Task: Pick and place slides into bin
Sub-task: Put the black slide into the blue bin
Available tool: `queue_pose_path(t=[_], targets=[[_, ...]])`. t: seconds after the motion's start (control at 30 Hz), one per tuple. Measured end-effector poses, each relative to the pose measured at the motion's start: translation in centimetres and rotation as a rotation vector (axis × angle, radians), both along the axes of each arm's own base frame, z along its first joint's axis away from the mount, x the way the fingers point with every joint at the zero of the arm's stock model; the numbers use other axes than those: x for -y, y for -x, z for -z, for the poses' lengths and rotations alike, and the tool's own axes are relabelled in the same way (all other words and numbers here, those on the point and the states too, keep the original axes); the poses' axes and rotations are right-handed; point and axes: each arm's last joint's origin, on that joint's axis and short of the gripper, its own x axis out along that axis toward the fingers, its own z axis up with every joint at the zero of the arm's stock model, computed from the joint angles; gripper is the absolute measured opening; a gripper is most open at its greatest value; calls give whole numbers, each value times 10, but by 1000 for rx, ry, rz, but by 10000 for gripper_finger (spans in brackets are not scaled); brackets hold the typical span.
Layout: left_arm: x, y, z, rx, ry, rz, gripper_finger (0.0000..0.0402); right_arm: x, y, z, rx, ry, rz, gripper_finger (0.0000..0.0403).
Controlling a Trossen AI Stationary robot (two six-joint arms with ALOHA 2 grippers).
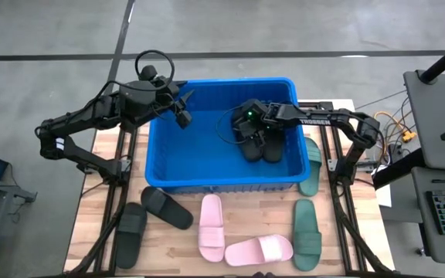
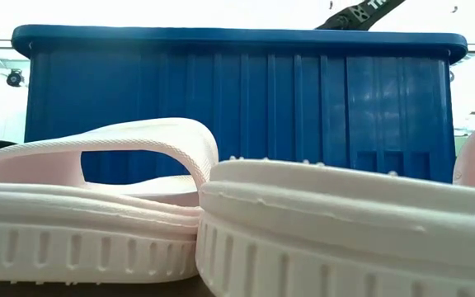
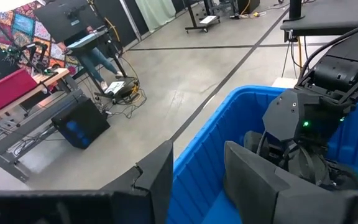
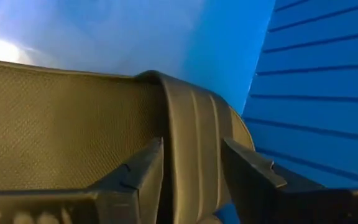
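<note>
Right gripper down inside the blue bin, fingers straddling the strap of a black slide without pinching it (a gap visible on each side). Left gripper over the bin's far left rim, jaws parted, holding nothing. Six more slides on the tabletop outside: black, pink, green.

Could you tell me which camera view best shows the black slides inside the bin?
The high view: both black slides lie whole in the bin, under the right gripper. The right wrist view shows one strap close between its fingers. The left wrist view glimpses them behind the arm; the low view shows none.
</note>
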Motion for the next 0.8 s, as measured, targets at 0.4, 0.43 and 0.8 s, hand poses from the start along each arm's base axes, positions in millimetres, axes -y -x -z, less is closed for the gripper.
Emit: queue_pose_path(t=[0.4, 0.43, 0.8], targets=[[0, 1, 0, 3, 0, 0, 128, 6, -6, 26, -42, -11, 133, 150], [0, 1, 0, 3, 0, 0, 128, 6, -7, 27, -34, -18, 149, 147], [0, 1, 0, 3, 0, 0, 128, 7, -9, 25, 51, -60, 288, 66]])
